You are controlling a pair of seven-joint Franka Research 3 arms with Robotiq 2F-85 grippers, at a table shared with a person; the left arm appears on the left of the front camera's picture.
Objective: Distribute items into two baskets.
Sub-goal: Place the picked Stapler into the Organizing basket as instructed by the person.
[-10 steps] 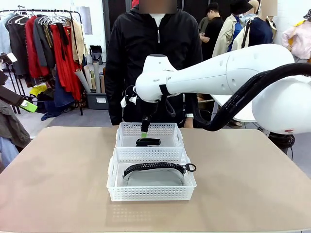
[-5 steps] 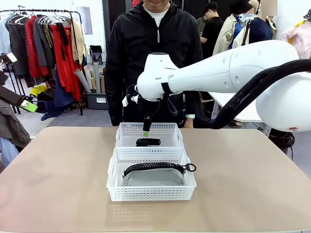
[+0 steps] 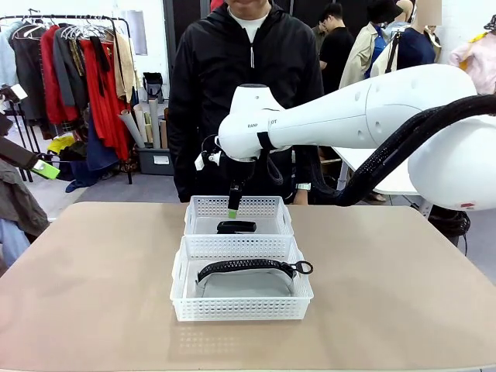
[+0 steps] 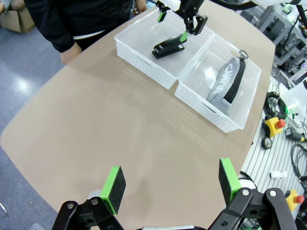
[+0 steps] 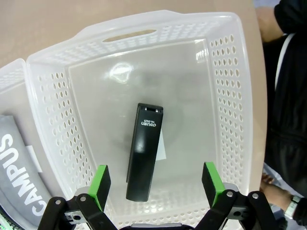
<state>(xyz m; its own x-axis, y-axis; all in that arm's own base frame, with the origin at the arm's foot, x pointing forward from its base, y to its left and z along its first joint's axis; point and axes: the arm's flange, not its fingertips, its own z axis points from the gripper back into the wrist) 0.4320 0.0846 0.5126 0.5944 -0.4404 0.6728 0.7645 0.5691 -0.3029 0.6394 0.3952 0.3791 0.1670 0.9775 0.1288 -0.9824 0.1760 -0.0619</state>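
From my seat the right gripper (image 5: 156, 184) hangs wide open, empty, over the stapler (image 5: 144, 152) in the far basket (image 3: 239, 206); pouch (image 3: 246, 280) lies in the near basket (image 3: 242, 307); left gripper (image 4: 170, 181) open too, above bare tabletop (image 4: 110, 124).

Right arm (image 3: 372, 112): glossy white rounded casing, with small dark lettering printed near the wrist joint.
Cable conduit (image 3: 403, 147): a thick black corrugated hose is seen along the arm's underside.
Wrist cabling (image 3: 208, 151): thin black cables and a small white connector are seen beside the wrist.
Right gripper (image 5: 156, 184): black linkages with silver screws and bright green pads on the fingers (image 5: 100, 181).
Left gripper (image 4: 172, 184): same black frame and green pads.
Person (image 3: 244, 85): a black zipped jacket over a white collar is worn; a wristwatch (image 5: 291, 209) is seen.
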